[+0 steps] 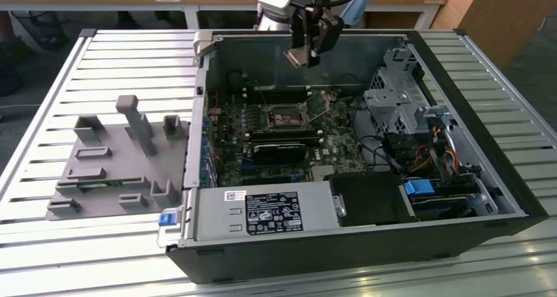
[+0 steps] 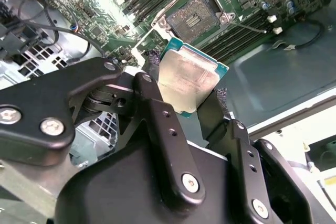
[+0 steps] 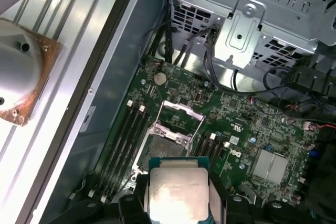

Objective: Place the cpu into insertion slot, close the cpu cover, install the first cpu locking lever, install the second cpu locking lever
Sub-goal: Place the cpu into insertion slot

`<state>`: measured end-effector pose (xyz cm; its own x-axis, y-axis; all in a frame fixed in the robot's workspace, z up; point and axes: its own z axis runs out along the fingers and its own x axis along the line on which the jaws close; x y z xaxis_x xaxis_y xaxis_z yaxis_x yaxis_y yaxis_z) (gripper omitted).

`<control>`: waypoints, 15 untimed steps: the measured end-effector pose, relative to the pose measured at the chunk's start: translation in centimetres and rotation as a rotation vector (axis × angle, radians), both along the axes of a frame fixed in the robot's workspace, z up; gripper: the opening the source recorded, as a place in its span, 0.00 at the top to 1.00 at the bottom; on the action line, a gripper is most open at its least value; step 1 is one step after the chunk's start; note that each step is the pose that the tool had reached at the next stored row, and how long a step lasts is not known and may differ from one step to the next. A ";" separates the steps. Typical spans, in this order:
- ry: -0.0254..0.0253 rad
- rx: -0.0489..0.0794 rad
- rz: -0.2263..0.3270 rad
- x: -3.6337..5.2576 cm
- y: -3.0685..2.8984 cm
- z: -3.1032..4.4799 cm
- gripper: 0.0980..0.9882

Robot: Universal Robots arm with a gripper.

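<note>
Exterior view, arm: the black two-fingered gripper [image 1: 303,54] hangs above the far side of the open black computer case [image 1: 348,254], with its fingers pointing down.
Exterior view, board: a green circuit board [image 1: 340,140] lies flat inside the case. The small square insertion slot [image 1: 283,116], with a dark centre and thin silver rim, sits near the board's middle, below the gripper and apart from it.
Exterior view, surroundings: the case rests on a slatted silver metal table [image 1: 52,114]. A grey plastic fixture block [image 1: 104,173] lies on the table at the exterior view's left of the case.
Second wrist view, grasp: the gripper [image 2: 186,85] is clamped on the small flat square cpu [image 2: 189,74], which has a dull silver-grey metal top. One black finger [image 2: 160,114] presses on each of two opposite edges.
Second wrist view, socket: the insertion slot [image 2: 195,17] lies uncovered beyond the cpu, not touching it. The thin silver metal cpu cover [image 2: 148,39] stands tilted up at the slot's side.
First wrist view, grasp: the cpu [image 3: 177,192] sits in the gripper [image 3: 177,205], metal top towards the camera.
First wrist view, socket: the cpu partly hides the insertion slot [image 3: 157,148]. The cpu cover [image 3: 181,115] is raised open, and long black memory slots [image 3: 123,135] run beside the slot.
</note>
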<state>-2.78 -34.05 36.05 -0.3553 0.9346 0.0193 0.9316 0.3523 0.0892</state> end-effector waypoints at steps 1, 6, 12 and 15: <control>0.0000 0.000 -0.010 0.00 0.01 -0.03 0.50; 0.0001 0.000 -0.065 0.00 0.10 -0.22 0.50; 0.0000 0.000 -0.128 0.00 0.21 -0.47 0.50; 0.0000 0.000 -0.161 0.00 0.26 -0.62 0.50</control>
